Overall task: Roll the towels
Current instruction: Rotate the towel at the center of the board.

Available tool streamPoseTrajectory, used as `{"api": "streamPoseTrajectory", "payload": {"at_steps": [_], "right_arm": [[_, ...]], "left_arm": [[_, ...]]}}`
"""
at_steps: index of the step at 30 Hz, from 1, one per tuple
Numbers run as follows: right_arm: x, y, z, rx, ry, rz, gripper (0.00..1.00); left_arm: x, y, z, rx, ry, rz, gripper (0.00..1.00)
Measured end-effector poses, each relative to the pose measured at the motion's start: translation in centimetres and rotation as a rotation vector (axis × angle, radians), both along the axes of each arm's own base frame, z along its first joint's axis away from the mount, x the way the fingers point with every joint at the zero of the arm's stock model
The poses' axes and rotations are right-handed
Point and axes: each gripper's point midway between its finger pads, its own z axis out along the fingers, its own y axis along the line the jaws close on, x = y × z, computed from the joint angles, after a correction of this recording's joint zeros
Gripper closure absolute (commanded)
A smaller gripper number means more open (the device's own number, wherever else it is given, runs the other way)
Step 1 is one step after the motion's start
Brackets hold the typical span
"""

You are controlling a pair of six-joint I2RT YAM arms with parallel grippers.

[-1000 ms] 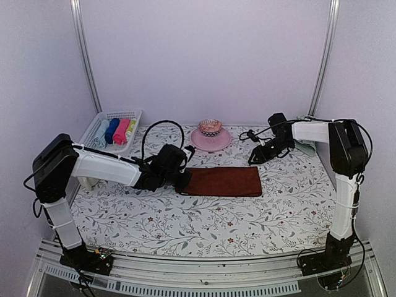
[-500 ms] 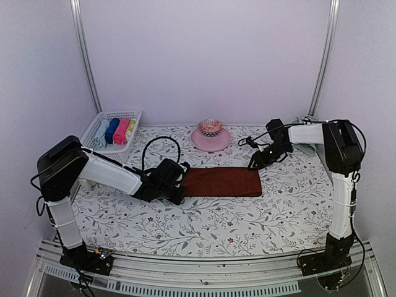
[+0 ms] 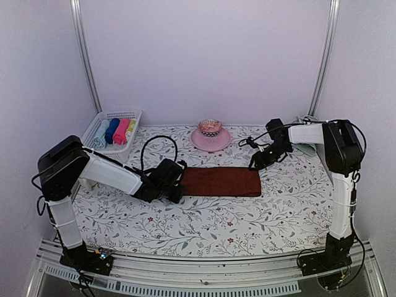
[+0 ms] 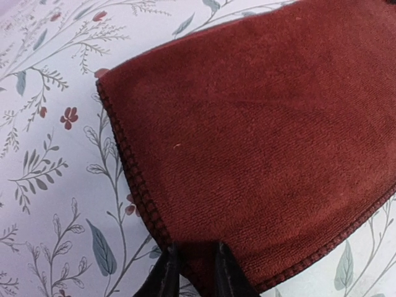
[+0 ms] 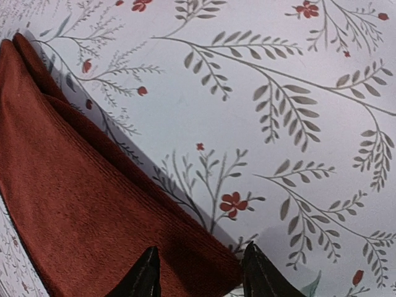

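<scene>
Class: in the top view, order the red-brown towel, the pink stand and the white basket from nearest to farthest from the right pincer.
From the right pincer:
1. Red-brown towel, table centre, its right end beside the pincer.
2. Pink stand, further left, at the back.
3. White basket, back left corner.

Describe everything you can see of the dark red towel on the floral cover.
The dark red towel is red-brown and soft, with a fine ribbed pile and a stitched hem. It lies flat as a long folded strip, layers showing at its right end, across the middle of the floral table cover, not yet rolled. The left gripper sits at its left end, narrowly parted jaws straddling the hem; whether they pinch it is unclear. The right gripper hovers open over its far right corner.
</scene>
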Motion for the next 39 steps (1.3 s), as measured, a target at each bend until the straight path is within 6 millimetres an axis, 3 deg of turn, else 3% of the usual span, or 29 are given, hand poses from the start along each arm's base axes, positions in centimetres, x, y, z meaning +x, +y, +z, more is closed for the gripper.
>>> {"api": "streamPoseTrajectory", "payload": {"at_steps": [5, 10, 11, 14, 15, 18, 19, 20, 24, 29, 33, 39], "right_arm": [[0.4, -1.0, 0.3, -0.059, -0.033, -0.008, 0.24], [0.9, -1.5, 2.4, -0.108, -0.113, 0.020, 0.04], [0.9, -1.4, 2.9, -0.122, -0.138, 0.038, 0.00], [0.4, -1.2, 4.9, -0.171, -0.221, 0.105, 0.01], [0.1, -0.9, 5.4, -0.183, -0.245, 0.127, 0.01], [-1.5, 0.9, 6.8, -0.217, -0.332, 0.239, 0.01], [-2.3, 1.6, 7.0, -0.230, -0.362, 0.287, 0.01], [-3.3, 2.4, 7.0, -0.239, -0.385, 0.334, 0.01], [-7.1, 5.0, 5.5, -0.301, -0.451, 0.527, 0.01], [-9.3, 7.2, 3.7, -0.374, -0.494, 0.676, 0.01], [-8.9, 6.8, 2.9, -0.427, -0.519, 0.699, 0.01], [-9.9, 5.3, 1.1, -0.495, -0.499, 0.750, 0.01]], "left_arm": [[1.2, 1.4, 0.0, 0.015, -0.007, 0.031, 0.77], [3.3, 2.9, 0.0, 0.033, -0.023, 0.067, 0.71], [3.7, 3.2, 0.0, 0.035, -0.026, 0.074, 0.65], [5.3, 4.6, 0.2, 0.045, -0.038, 0.099, 0.57], [5.7, 5.0, 0.3, 0.051, -0.041, 0.104, 0.53], [7.1, 6.8, 0.6, 0.072, -0.044, 0.135, 0.24], [7.6, 7.2, 0.9, 0.076, -0.047, 0.141, 0.10], [8.0, 7.5, 1.2, 0.080, -0.050, 0.147, 0.04], [8.9, 8.1, 2.9, 0.075, -0.071, 0.153, 0.03], [8.3, 7.4, 7.9, -0.017, -0.131, 0.126, 0.03], [6.6, 7.4, 11.0, -0.078, -0.179, 0.109, 0.03], [3.7, 7.6, 10.9, -0.084, -0.159, 0.075, 0.03]]}}
